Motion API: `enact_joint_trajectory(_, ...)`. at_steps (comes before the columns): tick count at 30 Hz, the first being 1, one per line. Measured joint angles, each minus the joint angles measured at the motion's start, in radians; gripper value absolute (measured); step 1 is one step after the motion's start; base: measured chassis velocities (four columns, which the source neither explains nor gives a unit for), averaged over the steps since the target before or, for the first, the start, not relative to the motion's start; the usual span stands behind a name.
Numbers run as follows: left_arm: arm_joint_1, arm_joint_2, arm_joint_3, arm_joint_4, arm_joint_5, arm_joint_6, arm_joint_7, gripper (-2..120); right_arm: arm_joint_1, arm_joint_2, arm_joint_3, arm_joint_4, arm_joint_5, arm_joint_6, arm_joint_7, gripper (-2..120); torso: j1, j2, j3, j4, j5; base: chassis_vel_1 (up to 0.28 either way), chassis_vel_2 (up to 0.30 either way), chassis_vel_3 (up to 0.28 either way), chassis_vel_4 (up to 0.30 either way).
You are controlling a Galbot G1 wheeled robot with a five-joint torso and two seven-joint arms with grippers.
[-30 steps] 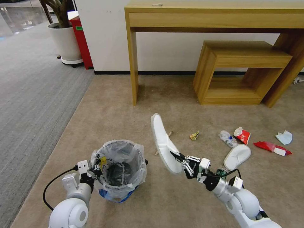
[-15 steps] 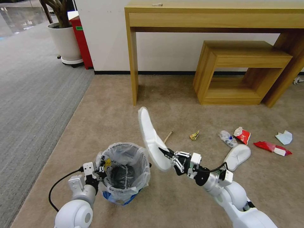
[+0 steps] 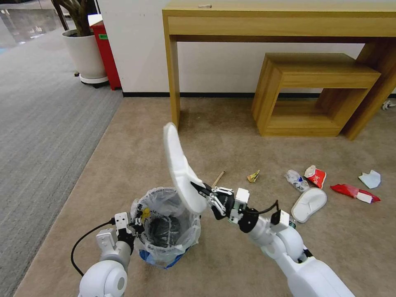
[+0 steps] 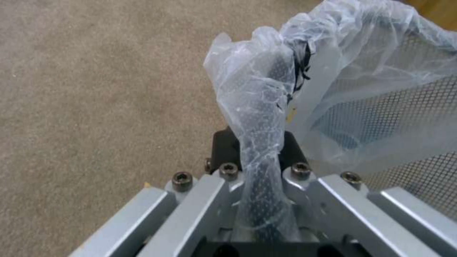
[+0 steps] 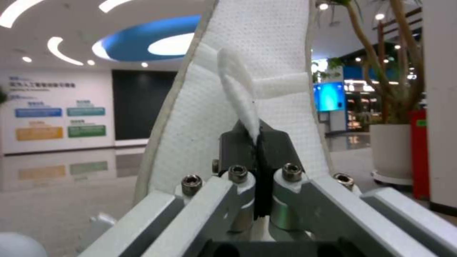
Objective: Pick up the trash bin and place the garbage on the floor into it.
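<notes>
The trash bin (image 3: 167, 231), black mesh lined with a clear bag, hangs just off the carpet with my left gripper (image 3: 133, 227) shut on its rim (image 4: 266, 117). My right gripper (image 3: 202, 193) is shut on a white slipper's strap (image 5: 238, 89). That slipper (image 3: 178, 167) stands upright over the bin's far right edge. More garbage lies on the carpet to the right: a second white slipper (image 3: 308, 203), a wooden stick (image 3: 218, 178), a yellow wrapper (image 3: 253, 176), a crushed bottle (image 3: 296, 180), a red carton (image 3: 315, 176), a red wrapper (image 3: 354, 193) and a light-blue mask (image 3: 370, 179).
A wooden desk (image 3: 280, 24) with a low wooden shelf (image 3: 309, 95) under it stands against the white wall ahead. A potted plant (image 3: 84, 53) and a red box (image 3: 106, 49) are at the far left. Grey carpet (image 3: 41, 123) borders the beige one on the left.
My right gripper has carried the slipper left and up, from beside the bin to over its rim. The left gripper has brought the bin a little to the right.
</notes>
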Motion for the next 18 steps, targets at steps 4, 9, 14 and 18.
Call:
enact_joint_trajectory(4, -0.003, -0.005, 0.004, 0.003, 0.002, 0.0, 0.001, 3, 0.023, 0.007, -0.045, -0.011, 0.009, 0.0, 0.007, 0, 0.0, 0.0, 0.0, -0.0001, 0.0, 0.0, 0.0, 0.0, 0.0)
enact_joint_trajectory(9, -0.009, -0.011, 0.008, 0.007, 0.002, 0.0, 0.001, 3, 0.054, 0.023, -0.104, -0.028, 0.013, 0.002, 0.012, 0, 0.0, 0.0, 0.0, 0.0, 0.0, 0.0, 0.0, 0.0, 0.0)
enact_joint_trajectory(14, -0.013, -0.018, 0.008, 0.007, 0.001, 0.002, 0.001, 3, 0.07, 0.023, -0.15, -0.038, 0.019, 0.003, 0.019, 0, 0.0, 0.0, 0.0, -0.0001, 0.0, 0.0, 0.0, 0.0, 0.0)
enact_joint_trajectory(18, -0.012, -0.026, 0.007, 0.006, -0.004, 0.004, -0.001, 3, 0.085, 0.035, -0.192, -0.052, 0.019, 0.008, 0.024, 0, 0.0, 0.0, 0.0, 0.0, 0.0, 0.0, 0.0, 0.0, 0.0)
